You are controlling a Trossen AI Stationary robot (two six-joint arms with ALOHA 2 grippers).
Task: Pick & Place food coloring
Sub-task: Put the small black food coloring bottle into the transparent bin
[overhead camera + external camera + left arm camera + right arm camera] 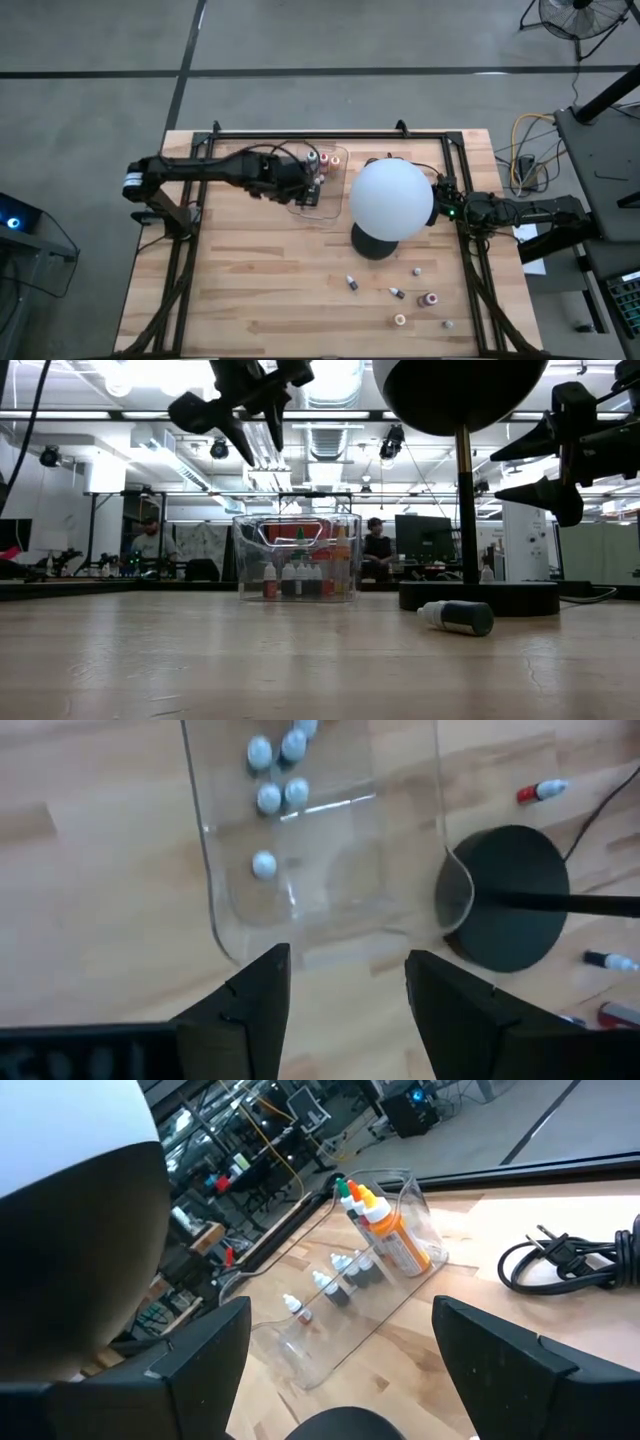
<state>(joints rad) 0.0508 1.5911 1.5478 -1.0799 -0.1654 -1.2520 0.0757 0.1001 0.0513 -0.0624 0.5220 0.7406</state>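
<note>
Nearest you in the low view, one dark bottle (455,617) lies on its side on the boards, just in front of the globe's black base (478,597). It is one of the food coloring bottles not yet placed: a handful more (398,292) lie scattered on the near right part of the table, well apart from the clear plastic tray (215,900), which already holds a row of small white-capped vials (340,1285) and taller bottles with coloured tips (385,1230).

Your left gripper (340,1000) hangs above the tray's near end with its fingers spread and nothing between them. Your right gripper (340,1365) waits at the table's right edge behind the big white globe (391,198), fingers wide and empty too.

Watch three things — first, the globe stands between the right arm and the tray, so a direct reach could knock it over. Second, a bottle lying flat is round and likely to roll away if one finger touches before the other. Third, the tray looks light and its walls are hard to see; a left finger coming down on the rim could tip it and spill the upright vials.

Underneath is a pale wooden plank table (250,290) in a black frame. A black cable (570,1265) lies coiled near the right arm. Beyond — a workshop with ceiling lights, monitors and two seated people (378,548).
</note>
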